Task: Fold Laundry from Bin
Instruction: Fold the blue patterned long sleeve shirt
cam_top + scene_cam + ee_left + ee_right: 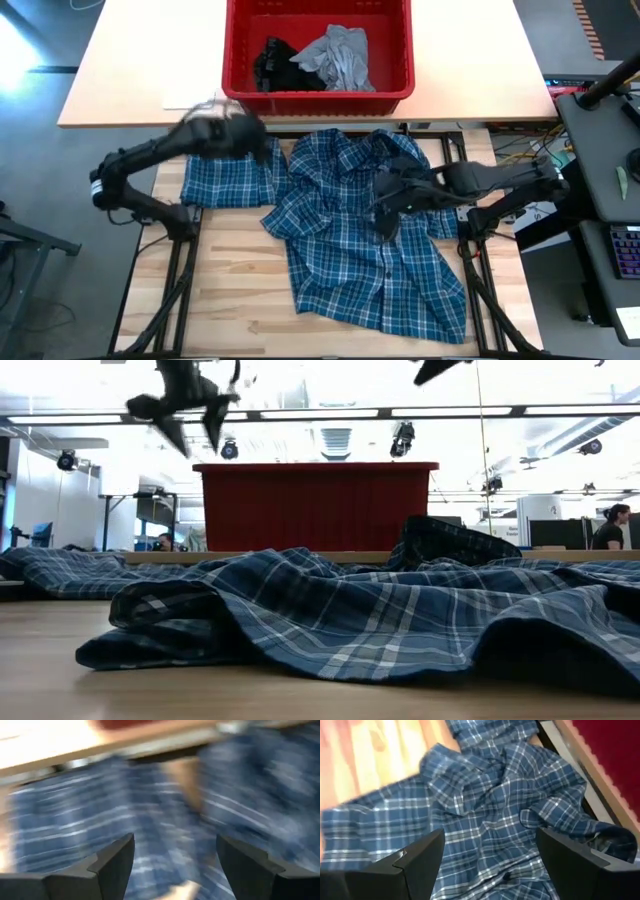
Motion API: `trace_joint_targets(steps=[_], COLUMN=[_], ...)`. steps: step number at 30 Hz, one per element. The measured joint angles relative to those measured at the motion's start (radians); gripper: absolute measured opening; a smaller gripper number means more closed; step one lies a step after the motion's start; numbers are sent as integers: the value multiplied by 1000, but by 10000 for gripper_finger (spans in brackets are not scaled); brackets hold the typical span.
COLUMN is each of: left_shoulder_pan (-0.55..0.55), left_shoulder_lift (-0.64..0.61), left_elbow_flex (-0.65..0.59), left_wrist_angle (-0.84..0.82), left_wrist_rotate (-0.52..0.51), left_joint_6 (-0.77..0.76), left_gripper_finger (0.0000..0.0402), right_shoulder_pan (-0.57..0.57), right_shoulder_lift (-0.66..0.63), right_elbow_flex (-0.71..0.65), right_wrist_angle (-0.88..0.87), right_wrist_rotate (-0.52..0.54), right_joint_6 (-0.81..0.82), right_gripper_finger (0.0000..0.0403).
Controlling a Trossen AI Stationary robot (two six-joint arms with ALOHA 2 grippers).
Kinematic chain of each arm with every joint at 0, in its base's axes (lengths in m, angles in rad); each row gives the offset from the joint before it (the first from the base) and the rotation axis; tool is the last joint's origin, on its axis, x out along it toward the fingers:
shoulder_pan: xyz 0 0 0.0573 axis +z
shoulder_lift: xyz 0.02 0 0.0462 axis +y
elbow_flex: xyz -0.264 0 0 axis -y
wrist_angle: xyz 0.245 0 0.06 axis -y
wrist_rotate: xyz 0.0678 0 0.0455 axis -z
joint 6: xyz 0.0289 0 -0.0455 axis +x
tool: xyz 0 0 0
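- Plaid shirt [360, 235]: spread rumpled over the wooden work table [240, 300], out of the bin and so, by the look of it, chosen as the next garment to fold; another plaid garment lies folded at the table's left side.
- Left gripper [228, 130]: blurred in the high view, hanging above the inner end of that folded garment, near the bin's front wall; fingers [112, 865] spread wide in the left wrist view, nothing between them, plaid cloth below and clear of both pads.
- Folded garment relative to left gripper: directly underneath and slightly to the left, not touched; seems released rather than carried.
- Red bin [318, 97]: behind the work table on the pale rear surface, holding a black garment [272, 62] and a grey T-shirt [340, 57], both waiting their turn, well away from either gripper.
- Right gripper [385, 222]: high over the shirt's right half, just beside the button line; fingers [417, 857] parted in the right wrist view, empty, aimed at crumpled folds near the collar.
- Shirt relative to right gripper: beneath and ahead of the open jaws, well clear and not pinched; likely poised to take a fresh hold for flattening.
- Low view: bunched plaid in front, bin wall behind, both arms raised above the cloth.
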Motion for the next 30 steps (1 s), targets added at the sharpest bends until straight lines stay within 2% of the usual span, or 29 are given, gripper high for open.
trace_joint_targets(steps=[4,9,13,17,19,22,24,27,30], left_shoulder_pan=[-258,-504,-610,-685,-696,-641,-594,-544,-489], left_shoulder_lift=[16,95,174,220,239,256,267,283,326], left_elbow_flex=[-46,-146,-212,-284,-334,-400,-437,-470,-479], left_wrist_angle=[134,335,345,348,338,354,410,593,646], left_wrist_rotate=[2,19,31,72,65,30,9,15,14], left_joint_6=[-28,-107,-316,-494,-552,-580,-529,-405,-401], left_gripper_finger=[262,262,262,262,262,260,255,246,238], right_shoulder_pan=[10,76,169,249,279,296,303,313,317], right_shoulder_lift=[5,11,13,13,13,13,13,13,13], right_elbow_flex=[-147,-362,-447,-456,-453,-442,-430,-409,-391], right_wrist_angle=[72,186,243,259,261,260,260,260,259], right_wrist_rotate=[-9,-81,-86,-82,-75,-65,-62,-52,-23], right_joint_6=[49,215,374,533,597,695,748,783,800], right_gripper_finger=[302,297,297,297,297,297,297,297,297])
